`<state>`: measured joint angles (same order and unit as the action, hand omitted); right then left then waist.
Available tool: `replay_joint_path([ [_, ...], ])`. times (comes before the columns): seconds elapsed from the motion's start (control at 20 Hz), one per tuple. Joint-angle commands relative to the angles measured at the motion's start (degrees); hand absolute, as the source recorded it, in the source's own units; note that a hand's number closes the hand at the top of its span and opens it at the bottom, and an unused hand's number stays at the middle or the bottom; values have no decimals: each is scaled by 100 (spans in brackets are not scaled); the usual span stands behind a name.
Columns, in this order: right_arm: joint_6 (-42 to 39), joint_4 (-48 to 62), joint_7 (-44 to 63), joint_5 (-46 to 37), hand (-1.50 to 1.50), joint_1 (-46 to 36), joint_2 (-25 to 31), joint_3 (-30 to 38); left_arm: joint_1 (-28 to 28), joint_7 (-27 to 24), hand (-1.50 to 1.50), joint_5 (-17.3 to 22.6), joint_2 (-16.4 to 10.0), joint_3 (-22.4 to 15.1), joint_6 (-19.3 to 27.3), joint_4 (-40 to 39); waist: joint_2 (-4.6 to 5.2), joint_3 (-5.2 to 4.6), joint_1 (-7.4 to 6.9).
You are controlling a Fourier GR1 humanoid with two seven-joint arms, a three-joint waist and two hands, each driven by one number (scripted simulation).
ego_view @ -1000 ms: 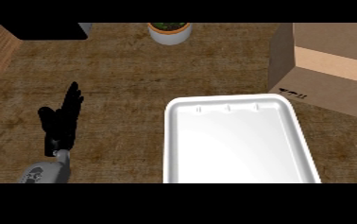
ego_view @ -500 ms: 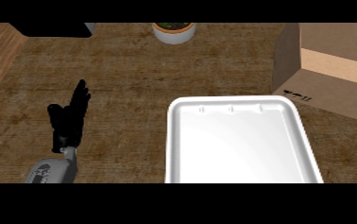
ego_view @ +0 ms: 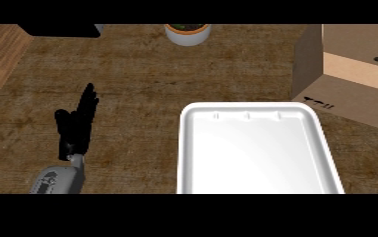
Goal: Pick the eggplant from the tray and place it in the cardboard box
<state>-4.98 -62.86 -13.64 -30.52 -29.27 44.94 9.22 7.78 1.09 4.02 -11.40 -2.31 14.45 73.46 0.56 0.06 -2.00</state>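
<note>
A white tray (ego_view: 255,118) lies on the wooden counter at the lower right, and nothing shows inside it. The cardboard box (ego_view: 336,76) stands at the right edge, just beyond the tray's far right corner; a small dark shape shows on its top at the right edge of the picture, too little to identify. No eggplant can be made out. My left hand (ego_view: 77,123) rests open at the lower left, fingers straight and pointing away, well apart from the tray. My right hand does not show.
A white pot with a plant (ego_view: 187,32) stands at the far edge of the counter. A black object (ego_view: 63,29) sits at the far left corner. Bare counter lies between my left hand and the tray.
The view has shifted slightly, so the tray and box sit a little lower and the left hand a little higher, all further right in the picture. My left hand keeps its open pose.
</note>
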Motion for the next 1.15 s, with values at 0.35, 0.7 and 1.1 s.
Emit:
replay_joint_path([
  [0.35, 55, 3313, -1018, -45, -150, -1490, -569, 240, -179, -36, 0, 67, -65, 94, -200, 117, 37, 8, -99],
  [0.7, -697, 4024, -2321, 811, -150, -1779, -475, 1012, -15, 99, 0, -81, 45, -12, -60, 191, 45, 18, -48],
  [1.1, -1726, 4927, -2428, 1820, -150, -1731, 172, 2081, -300, -96, 0, -66, 54, 18, -137, 227, 45, 20, -41],
])
